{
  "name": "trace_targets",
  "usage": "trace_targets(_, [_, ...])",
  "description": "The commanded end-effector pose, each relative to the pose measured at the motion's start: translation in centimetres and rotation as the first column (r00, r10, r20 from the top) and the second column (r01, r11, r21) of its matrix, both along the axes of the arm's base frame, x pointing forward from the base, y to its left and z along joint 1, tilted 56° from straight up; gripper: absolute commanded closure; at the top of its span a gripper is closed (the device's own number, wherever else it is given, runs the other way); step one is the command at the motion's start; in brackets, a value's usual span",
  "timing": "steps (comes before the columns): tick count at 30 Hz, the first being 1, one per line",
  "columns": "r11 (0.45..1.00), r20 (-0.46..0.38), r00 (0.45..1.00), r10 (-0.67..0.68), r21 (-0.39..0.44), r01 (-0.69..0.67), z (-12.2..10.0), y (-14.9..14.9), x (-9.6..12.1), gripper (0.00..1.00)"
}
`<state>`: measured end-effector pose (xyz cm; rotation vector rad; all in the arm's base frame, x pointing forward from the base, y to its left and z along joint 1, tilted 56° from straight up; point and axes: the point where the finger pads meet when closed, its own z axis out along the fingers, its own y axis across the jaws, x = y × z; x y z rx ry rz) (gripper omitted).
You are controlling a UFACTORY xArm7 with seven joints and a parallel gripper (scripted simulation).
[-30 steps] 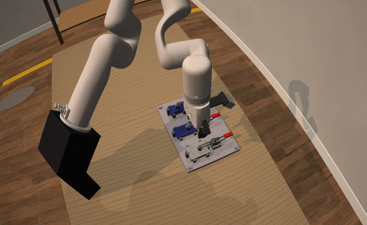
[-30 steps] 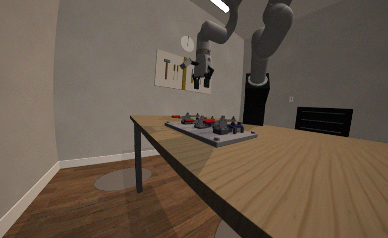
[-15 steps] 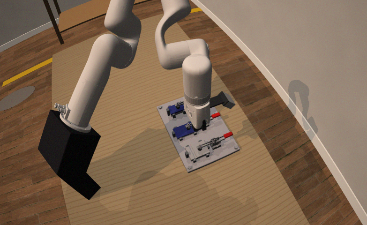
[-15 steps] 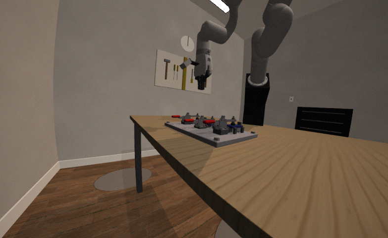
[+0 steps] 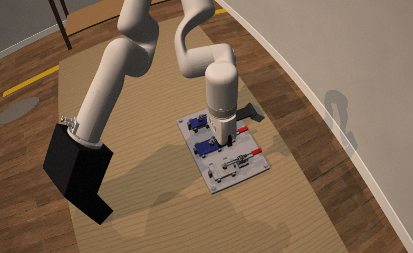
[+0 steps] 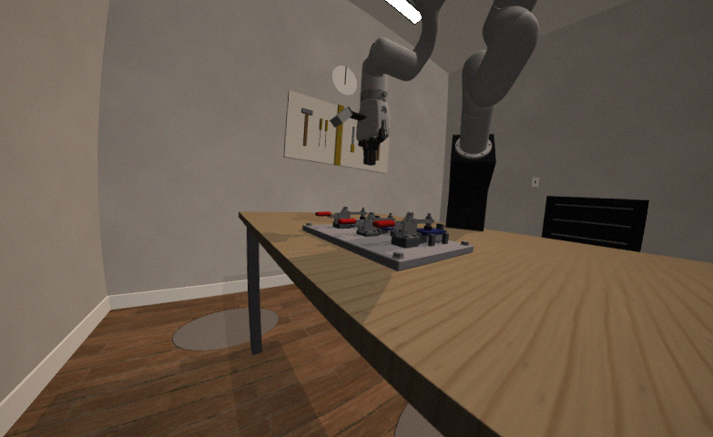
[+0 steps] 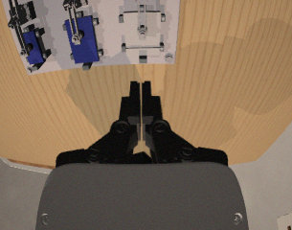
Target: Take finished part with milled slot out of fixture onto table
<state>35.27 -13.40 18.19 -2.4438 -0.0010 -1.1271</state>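
Observation:
The finished part (image 5: 216,172) (image 7: 132,36), pale grey with a slot, sits in the end nest of the fixture plate (image 5: 252,171) (image 6: 435,251) (image 7: 109,29). Its clamp arm (image 5: 232,162) reaches over it, and the red handle (image 5: 256,151) (image 6: 322,213) lies low. One blue blank (image 5: 204,149) (image 7: 88,50) sits in the middle nest, the other blue blank (image 5: 197,123) (image 6: 430,231) (image 7: 33,49) in the far nest, each under a clamp arm. Whether the clamps are locked cannot be told. My gripper (image 6: 369,163) (image 7: 141,94) is shut and empty, high above the table.
The other red handles (image 6: 347,220) (image 6: 383,223) lie outward, towards the table edge. A second white arm (image 5: 100,100) (image 6: 476,116) with a black angular block (image 5: 76,166) stands across the wooden table (image 5: 145,125) (image 6: 593,324). Rest pads and posts stand around the parts.

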Motion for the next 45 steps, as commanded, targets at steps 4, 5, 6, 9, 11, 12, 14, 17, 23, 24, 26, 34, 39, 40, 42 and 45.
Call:
trace_targets(4, [1.000, 0.001, 1.000, -0.003, -0.001, 0.003, 0.07, -0.13, -0.01, 1.00])
trace_targets(5, [1.000, 0.001, 1.000, -0.003, -0.001, 0.003, 0.07, -0.13, -0.01, 1.00])
trace_targets(6, [1.000, 0.001, 1.000, -0.003, -0.001, 0.003, 0.07, -0.13, -0.01, 1.00])
trace_targets(9, [1.000, 0.001, 1.000, -0.003, -0.001, 0.003, 0.07, -0.13, -0.01, 1.00])
trace_targets(11, [1.000, 0.001, 1.000, -0.003, -0.001, 0.003, 0.07, -0.13, -0.01, 1.00])
trace_targets(12, [1.000, 0.001, 1.000, -0.003, -0.001, 0.003, 0.07, -0.13, -0.01, 1.00])
trace_targets(14, [1.000, 0.001, 1.000, -0.003, -0.001, 0.003, 0.07, -0.13, -0.01, 0.00])
trace_targets(17, [1.000, 0.001, 1.000, -0.003, -0.001, 0.003, 0.07, -0.13, -0.01, 0.00])
trace_targets(23, [1.000, 0.001, 1.000, -0.003, -0.001, 0.003, 0.07, -0.13, -0.01, 0.00])
trace_targets(24, [1.000, 0.001, 1.000, -0.003, -0.001, 0.003, 0.07, -0.13, -0.01, 0.00])
trace_targets(26, [1.000, 0.001, 1.000, -0.003, -0.001, 0.003, 0.07, -0.13, -0.01, 0.00])
trace_targets(34, [1.000, 0.001, 1.000, -0.003, -0.001, 0.003, 0.07, -0.13, -0.01, 0.00])
trace_targets(39, [1.000, 0.001, 1.000, -0.003, -0.001, 0.003, 0.07, -0.13, -0.01, 0.00])
trace_targets(40, [1.000, 0.001, 1.000, -0.003, -0.001, 0.003, 0.07, -0.13, -0.01, 0.00])
trace_targets(42, [1.000, 0.001, 1.000, -0.003, -0.001, 0.003, 0.07, -0.13, -0.01, 0.00])
trace_targets(45, [1.000, 0.001, 1.000, -0.003, -0.001, 0.003, 0.07, -0.13, -0.01, 0.00])
